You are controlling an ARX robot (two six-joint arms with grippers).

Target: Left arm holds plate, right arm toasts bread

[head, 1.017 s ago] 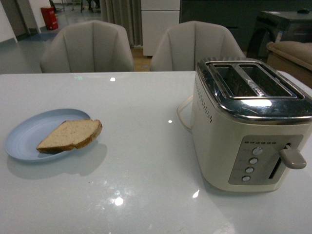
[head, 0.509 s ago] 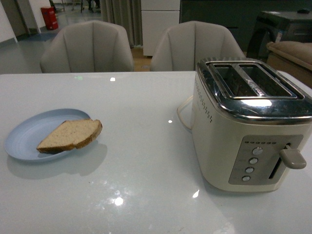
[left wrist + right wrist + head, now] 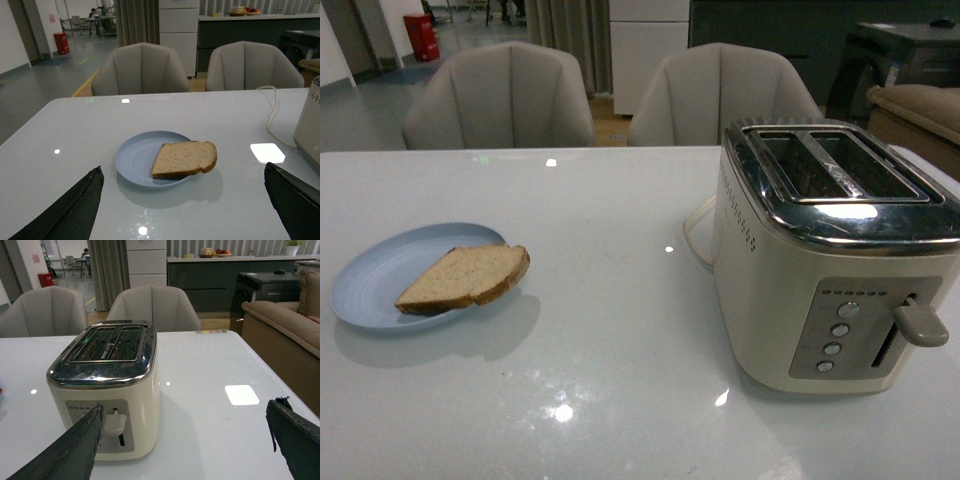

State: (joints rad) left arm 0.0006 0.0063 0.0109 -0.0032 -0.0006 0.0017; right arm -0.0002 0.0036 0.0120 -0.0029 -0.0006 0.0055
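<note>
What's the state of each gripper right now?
Left gripper: open, holding nothing.
Right gripper: open, holding nothing.

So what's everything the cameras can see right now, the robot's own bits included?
plate: one, pale blue, left side of the table
bread: one slice, light brown, on the plate, its rounded end overhanging the rim
toaster: one, cream with a chrome top, right side of the table, both slots empty
cord: one, white, on the table behind the toaster
table: one, glossy white
chairs: two, grey-beige, behind the table
sofa: one, tan, beyond the table's right edge
left fingers: two, black, spread apart, short of the plate
right fingers: two, black, spread apart, facing the toaster
</note>
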